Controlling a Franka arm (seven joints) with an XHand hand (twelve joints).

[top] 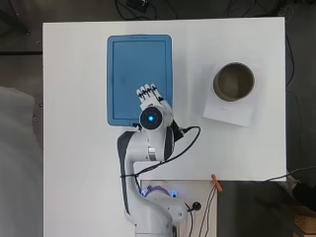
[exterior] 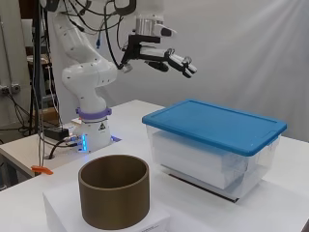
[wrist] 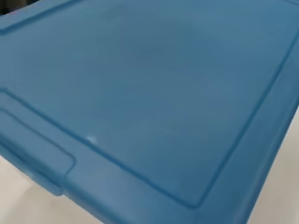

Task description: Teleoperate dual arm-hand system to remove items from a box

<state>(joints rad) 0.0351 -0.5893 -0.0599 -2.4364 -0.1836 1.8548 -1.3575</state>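
Hovering above the closed box (exterior: 212, 154), hand (exterior: 166, 60) empty with fingers straight and relaxed; blue lid (top: 139, 76) still on. Next: lower to a lid edge and lift it.

White surface (top: 74, 163) carries: lidded clear box (exterior: 212, 162), white box (top: 228, 109) under a brown cylinder (top: 234, 81), arm base (top: 153, 210).

On the worktop (top: 74, 148), the lidded storage box (exterior: 212, 164) stood ahead of the arm's base, its lid (top: 139, 69) on top. The hand (exterior: 161, 58) hung above the lid's near end. A cylindrical container (top: 234, 81) stood on a white box, right of the storage box.
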